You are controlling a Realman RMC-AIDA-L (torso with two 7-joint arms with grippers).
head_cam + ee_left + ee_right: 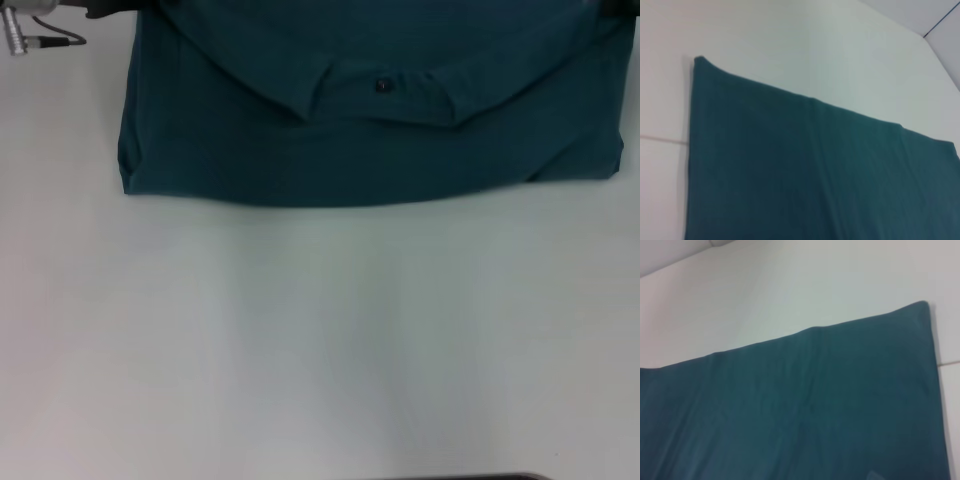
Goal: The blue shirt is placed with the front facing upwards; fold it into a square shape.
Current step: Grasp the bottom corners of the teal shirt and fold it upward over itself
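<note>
The blue shirt [370,140] lies at the far side of the white table [320,340], plain teal side up. A folded-over layer shows the curved neckline and a small black button [383,86]. Its near edge is a straight fold. The chest lettering is hidden. Dark slivers at the picture's top edge, over the shirt's far left corner [105,8] and far right corner [615,6], look like parts of my two grippers. The left wrist view shows only the shirt [815,175] on the table, and so does the right wrist view of the shirt [805,410].
A silver connector with a black cable [30,35] is on my left arm beyond the shirt's left corner. A thin seam line [662,139] crosses the tabletop. A dark strip [490,477] runs along the table's near edge.
</note>
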